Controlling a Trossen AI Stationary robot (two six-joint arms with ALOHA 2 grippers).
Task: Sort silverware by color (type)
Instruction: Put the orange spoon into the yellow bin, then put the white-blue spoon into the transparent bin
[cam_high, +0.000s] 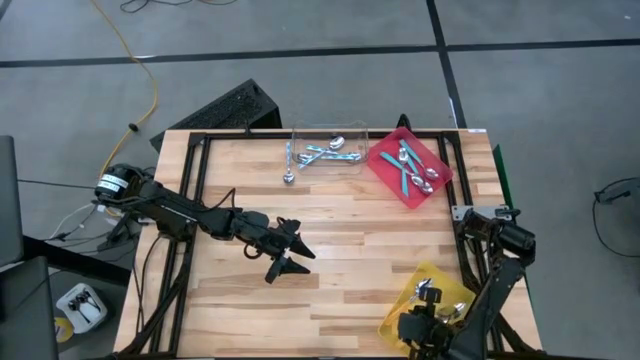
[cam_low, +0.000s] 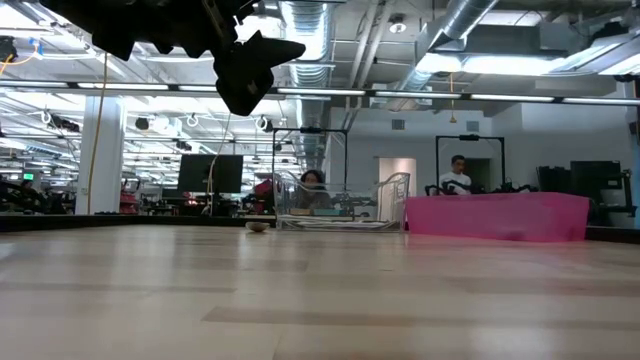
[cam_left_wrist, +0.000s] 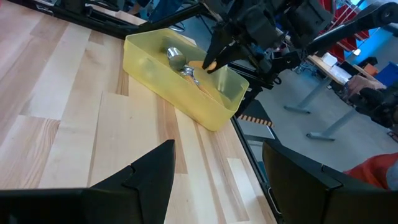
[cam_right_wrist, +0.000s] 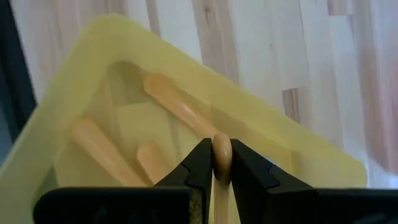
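Your right gripper (cam_right_wrist: 214, 165) pinched the rounded tip of an orange spoon handle (cam_right_wrist: 221, 155) between its dark jaws, directly over the translucent yellow tray (cam_high: 405, 300) at the table's 5 o'clock corner, where more orange handles (cam_right_wrist: 177, 106) lay. Your left gripper (cam_high: 283, 252) hung mid-table with jaws spread, holding nothing. Light blue spoons (cam_high: 325, 152) sat in the clear tray (cam_high: 362, 130) at 12 o'clock; teal spoons (cam_high: 410, 165) filled the red tray (cam_high: 392, 188) at 1 o'clock. You could read no writing.

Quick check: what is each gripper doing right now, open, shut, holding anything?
Left gripper: open, empty, above the mid-table.
Right gripper: shut on an orange plastic-handled spoon, over the yellow plastic tray.
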